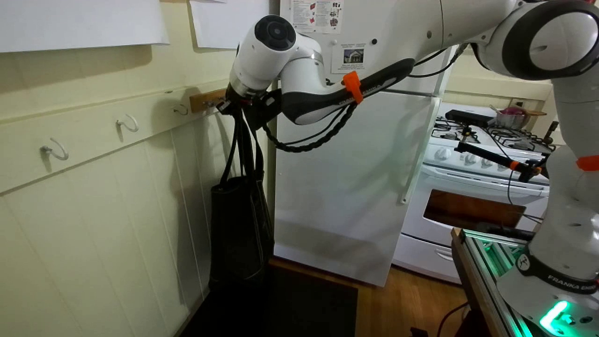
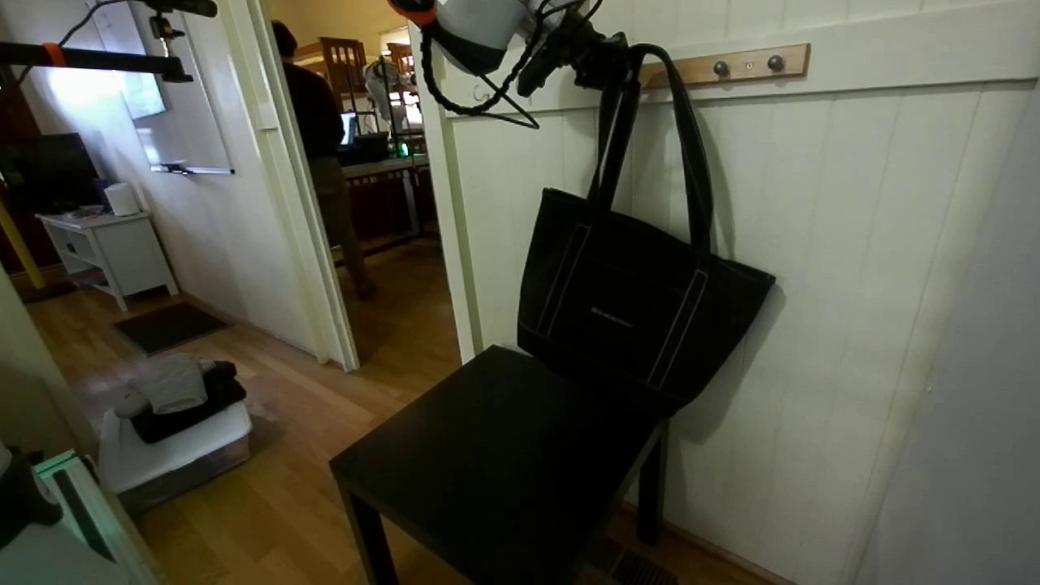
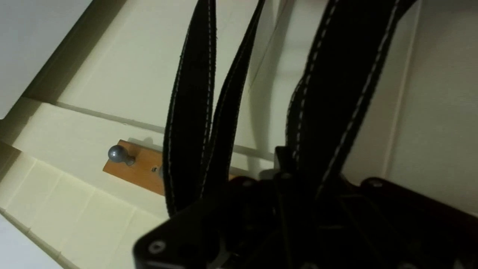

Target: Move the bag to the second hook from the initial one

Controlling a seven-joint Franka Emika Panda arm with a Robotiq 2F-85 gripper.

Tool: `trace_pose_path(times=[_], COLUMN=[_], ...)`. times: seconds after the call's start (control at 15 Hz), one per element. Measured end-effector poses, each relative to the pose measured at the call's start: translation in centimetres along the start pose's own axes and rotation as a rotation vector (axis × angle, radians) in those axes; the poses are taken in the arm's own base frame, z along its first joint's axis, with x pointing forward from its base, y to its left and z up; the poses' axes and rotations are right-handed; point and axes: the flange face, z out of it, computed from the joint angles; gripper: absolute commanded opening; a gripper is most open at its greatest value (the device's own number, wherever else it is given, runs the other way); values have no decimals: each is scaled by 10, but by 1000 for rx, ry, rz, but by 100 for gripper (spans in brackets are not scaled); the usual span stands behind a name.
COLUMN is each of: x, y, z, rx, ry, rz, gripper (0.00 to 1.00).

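Observation:
The bag (image 1: 238, 229), a black tote, hangs tilted against the panelled wall in both exterior views (image 2: 626, 301). Its long handles (image 3: 343, 74) rise to my gripper (image 2: 621, 65). In the wrist view, my gripper (image 3: 295, 172) is shut on a handle strap; the strap runs down between the dark fingers. Another handle loop passes to the left of the fingers. A wooden rack (image 2: 751, 65) with round knobs is on the wall rail behind the handles. Handles and gripper cover part of the rack, so I cannot tell whether a loop is over a knob.
White hooks (image 1: 127, 123) are on the wall rail (image 1: 93, 138) beside the rack. A black table (image 2: 496, 463) stands below the bag; whether they touch is unclear. A fridge (image 1: 337, 187) is close to the arm, with a stove (image 1: 472, 173) beyond. White paper sheets hang above the rail.

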Motion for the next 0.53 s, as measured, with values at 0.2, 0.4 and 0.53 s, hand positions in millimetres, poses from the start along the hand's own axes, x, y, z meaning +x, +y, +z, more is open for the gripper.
trace_pose_path(times=[0.2, 0.4, 0.53], x=[6, 15, 21], y=[7, 16, 24], z=[0, -1, 0], rx=[31, 49, 48], ry=[-36, -54, -74], rz=[3, -16, -17], gripper=[2, 2, 2])
